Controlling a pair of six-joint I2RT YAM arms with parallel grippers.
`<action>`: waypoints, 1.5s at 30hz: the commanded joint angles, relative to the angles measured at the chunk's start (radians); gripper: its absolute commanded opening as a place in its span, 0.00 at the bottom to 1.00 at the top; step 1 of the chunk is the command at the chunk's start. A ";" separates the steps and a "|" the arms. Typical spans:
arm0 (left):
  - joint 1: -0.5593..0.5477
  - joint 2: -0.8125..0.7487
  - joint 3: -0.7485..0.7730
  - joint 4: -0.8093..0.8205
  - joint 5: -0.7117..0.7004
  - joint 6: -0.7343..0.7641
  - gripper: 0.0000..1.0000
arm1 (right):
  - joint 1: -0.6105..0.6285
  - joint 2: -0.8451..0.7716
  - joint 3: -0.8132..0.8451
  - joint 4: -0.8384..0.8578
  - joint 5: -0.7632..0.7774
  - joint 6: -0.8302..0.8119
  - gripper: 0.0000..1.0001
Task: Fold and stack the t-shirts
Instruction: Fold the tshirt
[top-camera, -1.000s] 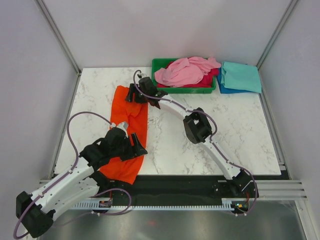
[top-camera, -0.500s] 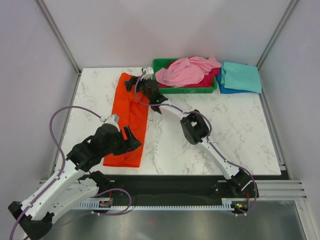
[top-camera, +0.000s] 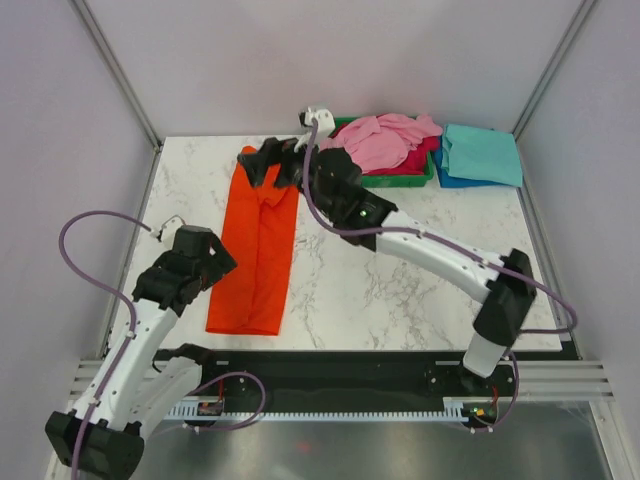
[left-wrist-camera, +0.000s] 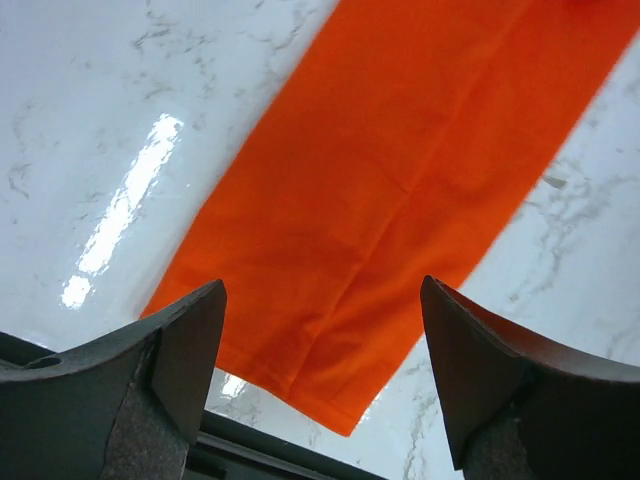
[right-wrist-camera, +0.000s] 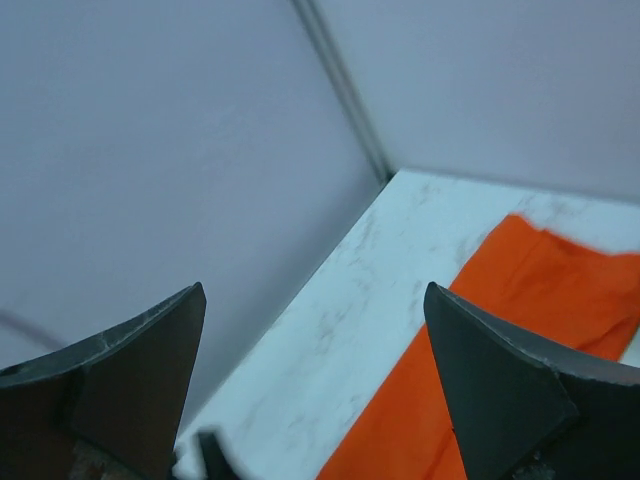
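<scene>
Lying as a long folded strip on the left of the desk (top-camera: 420, 285), the orange t-shirt (top-camera: 262, 250) is awaiting its crosswise fold; the left tool (left-wrist-camera: 320, 310) and right tool (right-wrist-camera: 315, 340) are hanging open, empty, and should be pinching matching corners evenly.

We saw a flat shirt (top-camera: 258, 250) left on the table (top-camera: 400, 285), a tray (top-camera: 398, 181) of heaped shirts (top-camera: 380, 140) behind, stacked shirts (top-camera: 482, 155) to its right.

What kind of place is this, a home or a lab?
Probably a robotics lab cell: left arm and right arm bolted at a table, plain walls on metal framing.
</scene>
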 joint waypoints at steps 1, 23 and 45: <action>0.133 0.056 -0.037 0.069 0.082 0.039 0.86 | 0.044 -0.087 -0.249 -0.358 0.021 0.273 0.98; 0.362 -0.099 -0.334 0.316 0.099 -0.024 0.75 | 0.410 0.046 -0.660 -0.184 -0.013 0.663 0.89; 0.295 -0.133 -0.337 0.375 0.236 0.031 0.77 | 0.347 -0.125 -0.950 -0.245 0.108 0.648 0.02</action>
